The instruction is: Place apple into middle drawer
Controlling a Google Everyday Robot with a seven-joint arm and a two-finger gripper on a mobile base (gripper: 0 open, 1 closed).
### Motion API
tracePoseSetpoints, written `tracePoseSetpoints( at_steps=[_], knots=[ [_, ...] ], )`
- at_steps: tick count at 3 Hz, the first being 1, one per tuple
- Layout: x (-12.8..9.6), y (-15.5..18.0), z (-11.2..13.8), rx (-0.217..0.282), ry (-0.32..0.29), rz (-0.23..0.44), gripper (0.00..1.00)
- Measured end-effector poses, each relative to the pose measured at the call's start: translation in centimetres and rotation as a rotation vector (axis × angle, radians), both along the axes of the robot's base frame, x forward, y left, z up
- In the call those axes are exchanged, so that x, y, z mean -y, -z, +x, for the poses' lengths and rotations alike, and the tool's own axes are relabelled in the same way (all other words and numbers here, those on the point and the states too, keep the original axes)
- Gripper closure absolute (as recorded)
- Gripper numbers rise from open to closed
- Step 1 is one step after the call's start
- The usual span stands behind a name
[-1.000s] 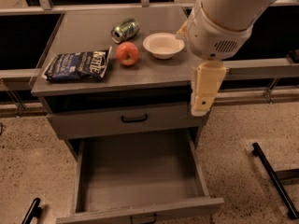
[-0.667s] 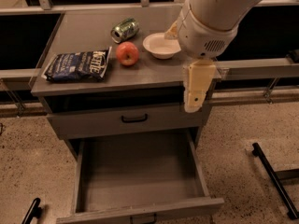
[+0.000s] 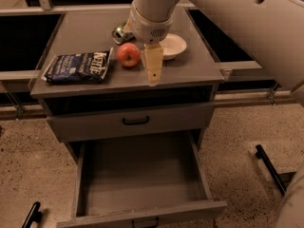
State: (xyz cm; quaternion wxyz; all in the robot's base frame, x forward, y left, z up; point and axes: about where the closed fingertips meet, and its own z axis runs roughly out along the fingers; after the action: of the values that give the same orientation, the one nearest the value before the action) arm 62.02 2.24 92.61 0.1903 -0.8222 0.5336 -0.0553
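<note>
The red-orange apple [image 3: 128, 54] sits on the grey cabinet top [image 3: 90, 30], between a chip bag and a white bowl. The middle drawer [image 3: 142, 177] is pulled out wide at the bottom of the view, and its flat grey floor is bare. My gripper [image 3: 153, 69] hangs from the big white arm just to the right of the apple. It is over the front part of the cabinet top and holds nothing. The arm hides part of the can behind the apple.
A dark blue chip bag [image 3: 78, 66] lies left of the apple. A white bowl [image 3: 173, 45] stands to its right and a green can [image 3: 118, 33] behind it. A shut drawer with a black bar handle [image 3: 135, 121] sits above the open one. Speckled floor surrounds the cabinet.
My arm has swung left across the cabinet top. The gripper has gone from beyond the right front corner to just beside the apple. The apple and drawer have not moved.
</note>
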Motion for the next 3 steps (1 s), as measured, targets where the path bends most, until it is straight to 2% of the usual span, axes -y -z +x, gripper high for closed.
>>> tracePoseSetpoints(
  at_steps=[1, 2, 3],
  knots=[
    [0.0, 0.0, 0.0, 0.000, 0.000, 0.000, 0.00],
    [-0.2, 0.3, 1.8, -0.007, 0.017, 0.011, 0.00],
    [0.0, 2.1, 6.8, -0.040, 0.080, 0.005, 0.00]
  ],
)
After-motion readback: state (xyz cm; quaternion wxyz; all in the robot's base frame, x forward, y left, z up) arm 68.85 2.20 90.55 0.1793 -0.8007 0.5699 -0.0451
